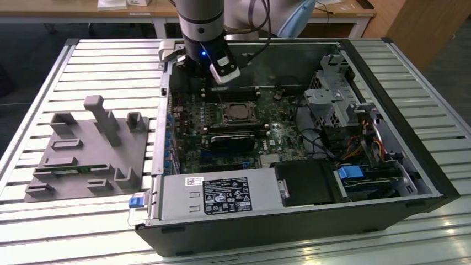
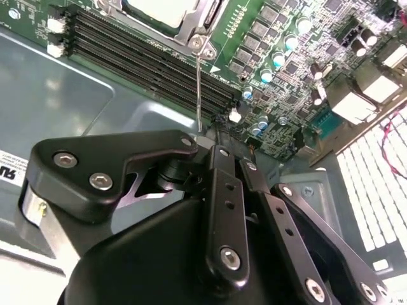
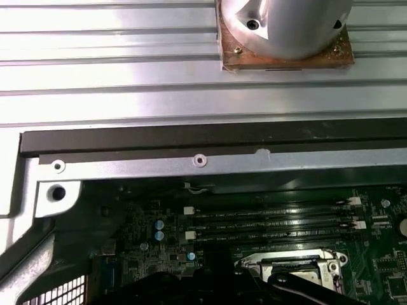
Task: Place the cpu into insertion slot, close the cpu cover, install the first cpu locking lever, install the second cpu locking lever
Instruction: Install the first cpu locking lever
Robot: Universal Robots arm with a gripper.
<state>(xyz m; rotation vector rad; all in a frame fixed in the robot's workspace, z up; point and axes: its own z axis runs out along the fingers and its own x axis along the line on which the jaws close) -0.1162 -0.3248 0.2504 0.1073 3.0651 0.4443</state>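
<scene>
Hand pinches the locking lever by its tip, near the seated cpu.

arm 1; computer case 1; cpu 1; grey fixture 1

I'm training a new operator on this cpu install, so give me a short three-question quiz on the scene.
1. True or false: the cpu sits inside the computer case.
2. What lies to the exterior view's left of the case? A grey fixture; B keyboard; C fan.
3. Fill in: the locking lever stands ____ off the motherboard.
Key: 1 true; 2 A; 3 raised.
</scene>
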